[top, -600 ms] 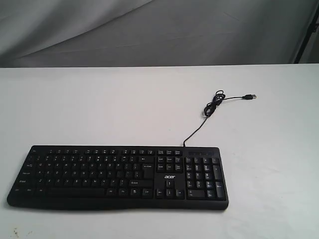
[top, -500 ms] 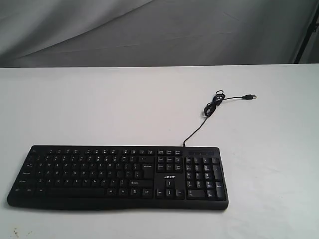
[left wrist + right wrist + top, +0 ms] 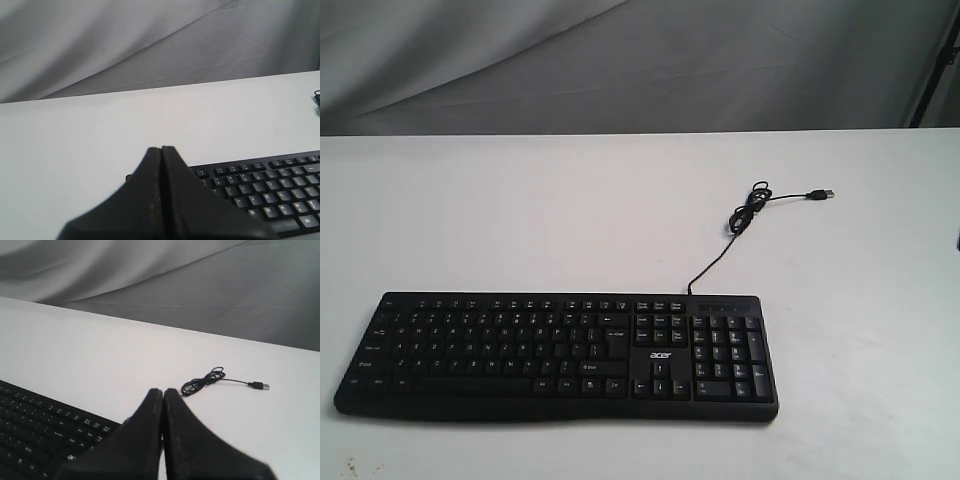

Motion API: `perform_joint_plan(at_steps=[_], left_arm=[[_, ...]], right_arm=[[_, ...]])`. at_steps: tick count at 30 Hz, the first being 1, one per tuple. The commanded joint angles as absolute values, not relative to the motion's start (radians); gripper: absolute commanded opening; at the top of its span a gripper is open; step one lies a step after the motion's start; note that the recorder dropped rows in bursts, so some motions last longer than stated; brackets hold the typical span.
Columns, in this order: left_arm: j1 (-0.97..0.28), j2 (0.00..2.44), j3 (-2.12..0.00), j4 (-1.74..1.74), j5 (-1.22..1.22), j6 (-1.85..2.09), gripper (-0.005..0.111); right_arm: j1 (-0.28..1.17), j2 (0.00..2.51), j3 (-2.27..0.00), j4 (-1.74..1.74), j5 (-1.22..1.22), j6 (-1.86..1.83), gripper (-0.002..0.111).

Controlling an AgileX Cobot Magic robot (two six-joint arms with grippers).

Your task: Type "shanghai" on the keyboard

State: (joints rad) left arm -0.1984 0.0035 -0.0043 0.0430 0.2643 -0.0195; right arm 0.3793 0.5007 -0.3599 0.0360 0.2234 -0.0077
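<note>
On the near part of the flat white tabletop, towards the left of the exterior view, lies the wide black plastic keyboard with white key legends, roughly parallel to the table's front edge; its number pad forms the right end, and a white "acer" logo sits just beside that, above the arrow keys; a thin black cable leaves the back edge, runs away across the table, bunches into a small loose coil and ends in a USB plug lying on the bare surface; a creased grey cloth backdrop hangs behind the table; the left gripper, a black wedge, has its jaws pressed together with nothing between them, the keyboard's left end just past its tips; the right gripper likewise has its jaws closed against each other and empty, near the keyboard's right end, the coil lying beyond.
</note>
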Motion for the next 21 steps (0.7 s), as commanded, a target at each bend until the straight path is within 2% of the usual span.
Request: perform_joint_plan(at_steps=[1,9,15,21], left_arm=[[-0.202,0.0,0.0,0.044,0.259,-0.022,0.0],[-0.202,0.0,0.0,0.044,0.259,-0.022,0.0],[-0.202,0.0,0.0,0.044,0.259,-0.022,0.0],[-0.202,0.0,0.0,0.044,0.259,-0.022,0.0]], right_arm=[[0.472,0.737,-0.517,0.016,0.175,0.059,0.0],[0.798,1.207,-0.717,0.007,0.088,0.064,0.0],[0.907,1.495,-0.851,0.015,0.096,0.058,0.0],[0.958,1.707,-0.986,0.007,0.104,0.0,0.0]])
